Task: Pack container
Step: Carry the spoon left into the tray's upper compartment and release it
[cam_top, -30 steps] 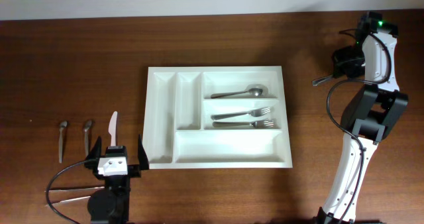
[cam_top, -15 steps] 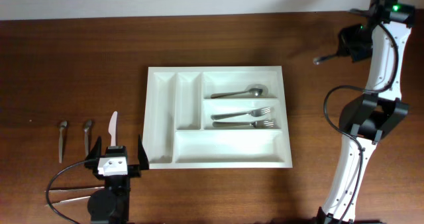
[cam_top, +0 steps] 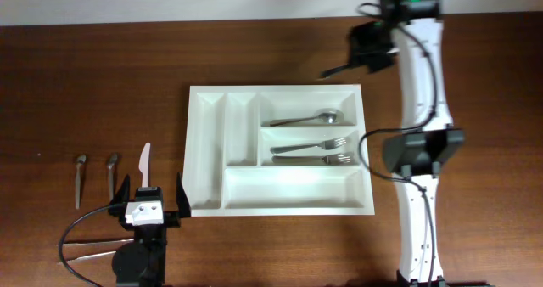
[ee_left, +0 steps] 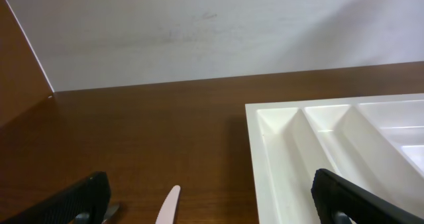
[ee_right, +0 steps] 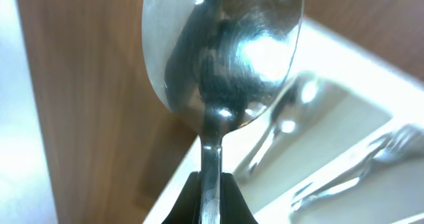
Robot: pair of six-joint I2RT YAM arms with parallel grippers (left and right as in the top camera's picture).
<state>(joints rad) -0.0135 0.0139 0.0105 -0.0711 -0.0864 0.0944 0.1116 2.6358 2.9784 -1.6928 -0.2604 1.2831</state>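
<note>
A white cutlery tray [cam_top: 288, 189] lies at the middle of a wooden table [cam_top: 85, 83]. Just beyond its far edge the right gripper [cam_top: 356, 59] pinches a spoon [ee_right: 222, 52] by the handle — the left gripper [cam_top: 153, 192] stands spread beside the tray's near-left corner.

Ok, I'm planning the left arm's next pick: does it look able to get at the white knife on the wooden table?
Probably yes: the left gripper is open, and the white knife lies uncovered on the brown wooden table just ahead of it, nothing between them.
</note>
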